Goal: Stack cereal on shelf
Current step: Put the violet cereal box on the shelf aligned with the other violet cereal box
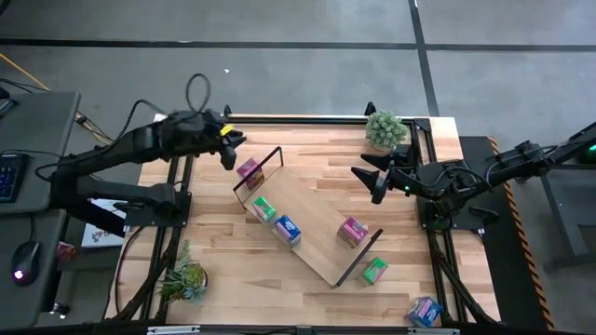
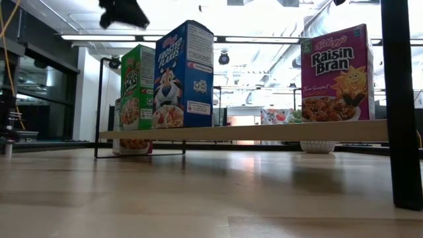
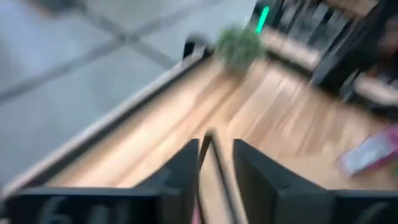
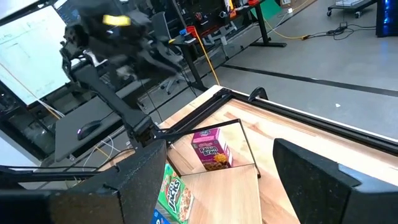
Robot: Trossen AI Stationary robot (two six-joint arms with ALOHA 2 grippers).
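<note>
Light-wood plank counter on a grey concrete floor, black frame round its edges. Long light-wood shelf with thin black wire end frames, lying diagonally across the middle.

Left claw hovering above the counter's far left part, just beyond the shelf's far end; fingers narrowly parted in the left wrist view, gripping nothing. Small pink-magenta cereal box just below and in front of that claw, standing on the counter just beyond the far wire frame, also visible past the right claw's fingers. Small green cereal box and small blue cereal box upright side by side on the board, nearer than the left claw; seen from counter height as a green box and a blue box.

Right claw hovering over the counter's far right part, beside the shelf's long edge, fingers spread wide and empty. Second pink-magenta cereal box, a Raisin Bran box, upright on the board near its close end, nearer than the right claw. Second green cereal box on the counter just beside the close wire frame. Second blue cereal box at the counter's near right corner, well apart from both claws.

Small green potted plant just behind the right claw; another green potted plant at the near left.
</note>
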